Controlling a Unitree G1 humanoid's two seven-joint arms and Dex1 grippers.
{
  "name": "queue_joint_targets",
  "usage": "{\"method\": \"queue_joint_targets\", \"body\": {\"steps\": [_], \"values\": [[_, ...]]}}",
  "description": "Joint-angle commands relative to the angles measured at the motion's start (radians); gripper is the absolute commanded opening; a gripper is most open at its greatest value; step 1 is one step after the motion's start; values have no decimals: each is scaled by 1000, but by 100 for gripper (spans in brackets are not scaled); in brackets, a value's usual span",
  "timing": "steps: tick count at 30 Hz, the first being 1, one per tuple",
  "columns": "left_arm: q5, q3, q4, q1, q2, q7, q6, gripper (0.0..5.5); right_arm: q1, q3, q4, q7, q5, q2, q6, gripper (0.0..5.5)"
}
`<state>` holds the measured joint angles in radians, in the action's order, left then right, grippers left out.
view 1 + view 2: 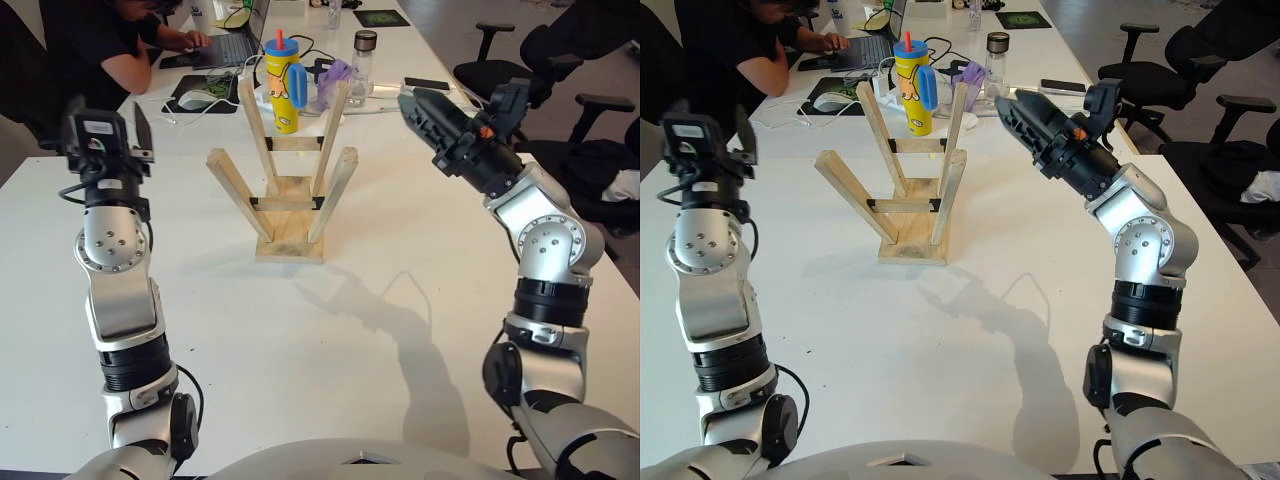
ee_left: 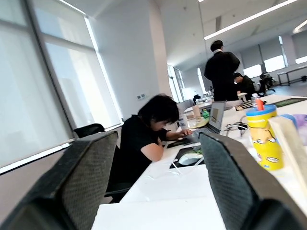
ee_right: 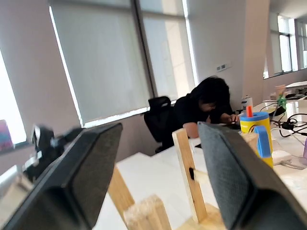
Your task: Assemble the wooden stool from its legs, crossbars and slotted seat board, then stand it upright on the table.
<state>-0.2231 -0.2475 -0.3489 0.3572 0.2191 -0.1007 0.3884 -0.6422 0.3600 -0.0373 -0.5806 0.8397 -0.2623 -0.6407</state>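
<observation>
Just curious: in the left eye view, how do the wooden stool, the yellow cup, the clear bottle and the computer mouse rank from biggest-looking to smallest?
1. wooden stool, also nearest the camera
2. yellow cup
3. clear bottle, only slightly smaller
4. computer mouse

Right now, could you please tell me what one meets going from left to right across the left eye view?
left gripper → wooden stool, legs up → right gripper

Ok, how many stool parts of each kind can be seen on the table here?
Legs: 4
Crossbars: 2 in sight
Seat board: 1
Total: 7 parts in sight, all joined together
</observation>
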Motion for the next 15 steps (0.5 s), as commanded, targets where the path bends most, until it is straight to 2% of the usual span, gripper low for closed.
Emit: {"method": "queue_joint_targets", "body": {"steps": [1, 6, 8, 11, 13, 15], "values": [[31, 39, 30, -84, -52, 21, 2, 319, -22, -83, -38, 98, -44, 108, 56, 232], [51, 41, 79, -145, -81, 65, -30, 319, -301, -158, 95, 80, -169, 159, 277, 139], [56, 50, 97, -142, -80, 74, -47, 319, -341, -180, 149, 93, -220, 169, 327, 102], [60, 66, 109, -137, -78, 80, -63, 319, -244, -245, 221, 182, -325, 191, 308, 53], [64, 72, 111, -145, -75, 83, -67, 319, -110, -364, 341, 268, -419, 196, 117, 7], [68, 79, 104, -148, -80, 89, -64, 319, 66, -442, 431, 306, -473, 229, 31, 2]]}}
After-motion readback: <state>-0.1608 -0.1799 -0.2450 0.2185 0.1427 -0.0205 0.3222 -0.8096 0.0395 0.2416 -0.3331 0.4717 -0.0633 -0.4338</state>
